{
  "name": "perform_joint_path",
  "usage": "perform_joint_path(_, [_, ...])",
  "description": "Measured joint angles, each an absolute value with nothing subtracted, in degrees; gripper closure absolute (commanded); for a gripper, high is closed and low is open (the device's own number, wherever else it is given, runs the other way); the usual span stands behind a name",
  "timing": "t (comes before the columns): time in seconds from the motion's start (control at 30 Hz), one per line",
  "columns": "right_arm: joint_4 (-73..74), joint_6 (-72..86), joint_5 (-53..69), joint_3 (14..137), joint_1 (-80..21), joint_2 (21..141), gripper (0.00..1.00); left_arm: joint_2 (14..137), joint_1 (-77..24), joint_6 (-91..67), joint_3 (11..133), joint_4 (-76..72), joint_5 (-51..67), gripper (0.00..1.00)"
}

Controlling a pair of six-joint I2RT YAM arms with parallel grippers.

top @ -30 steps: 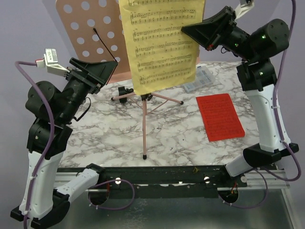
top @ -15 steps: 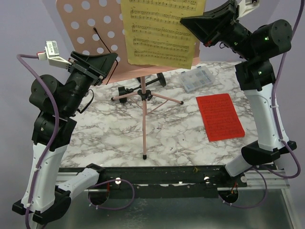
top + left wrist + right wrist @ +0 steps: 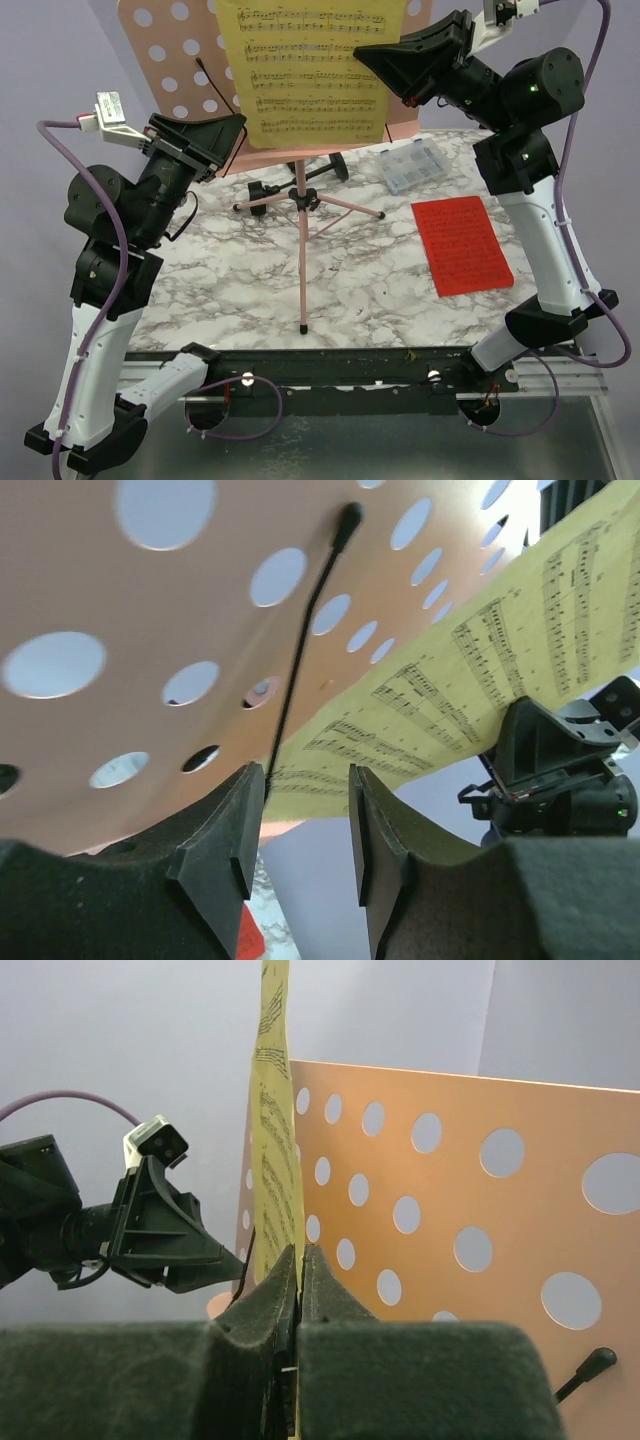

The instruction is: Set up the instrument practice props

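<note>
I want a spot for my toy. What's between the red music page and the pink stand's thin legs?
Only bare white-and-grey marble tabletop, in the top view, between the flat red sheet-music page and the pink music stand's thin tripod legs.

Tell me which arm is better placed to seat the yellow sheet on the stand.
Right. The right tool is already shut on the sheet, holding it upright before the stand. The left tool sits at the stand's lower edge, jaws apart, not on the sheet.
</note>
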State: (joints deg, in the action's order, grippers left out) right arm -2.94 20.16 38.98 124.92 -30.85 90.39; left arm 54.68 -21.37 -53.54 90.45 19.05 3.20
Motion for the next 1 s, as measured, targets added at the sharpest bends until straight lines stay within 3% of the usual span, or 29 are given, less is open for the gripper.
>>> perform_joint_path(0.43, [-3.0,18.9,38.2,124.6,-31.4,91.1,0.99,54.2,-21.4,-51.7,87.3,17.9,-0.1,0.61])
perform_joint_path(1.0, [-1.1,14.5,33.3,127.9,-35.4,93.9,0.99,55.8,-21.4,-50.3,87.1,14.1,1.8,0.96])
